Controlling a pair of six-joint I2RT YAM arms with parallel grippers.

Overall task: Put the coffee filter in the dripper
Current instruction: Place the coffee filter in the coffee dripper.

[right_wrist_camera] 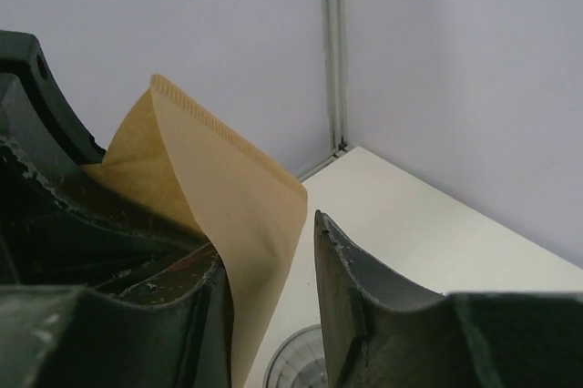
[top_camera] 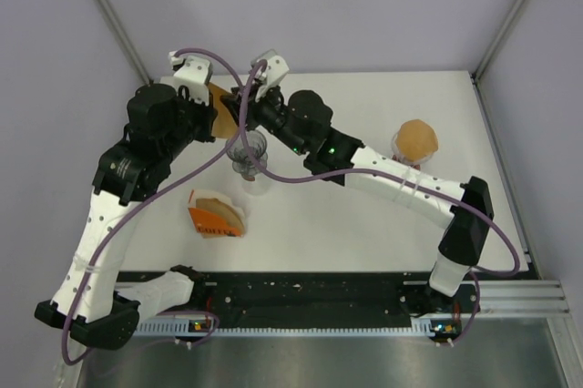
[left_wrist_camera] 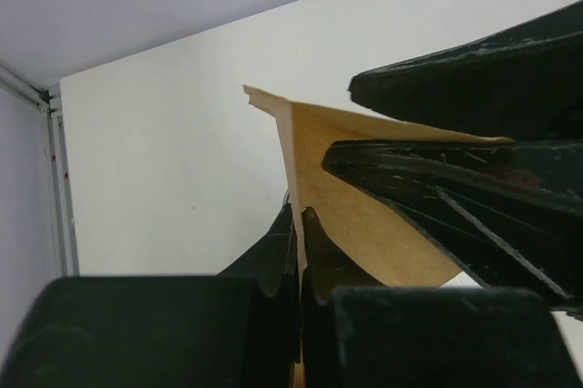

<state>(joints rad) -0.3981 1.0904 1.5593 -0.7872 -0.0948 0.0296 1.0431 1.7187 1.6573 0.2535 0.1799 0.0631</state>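
A brown paper coffee filter (top_camera: 221, 113) hangs in the air at the back left, above and behind the clear dripper (top_camera: 248, 151) that stands on the table. My left gripper (top_camera: 206, 97) is shut on the filter's edge (left_wrist_camera: 364, 188), the jaws pinched on the paper at the left gripper's tips (left_wrist_camera: 299, 217). My right gripper (top_camera: 248, 95) is open right beside it. In the right wrist view the filter (right_wrist_camera: 219, 178) lies against the left finger, between the open jaws of the right gripper (right_wrist_camera: 269, 242). The dripper's rim (right_wrist_camera: 301, 361) shows below.
An orange holder (top_camera: 217, 217) with more filters stands near the front left of the table. A second dripper with a brown filter (top_camera: 415, 140) stands at the back right. Frame posts and walls close in behind and at the sides.
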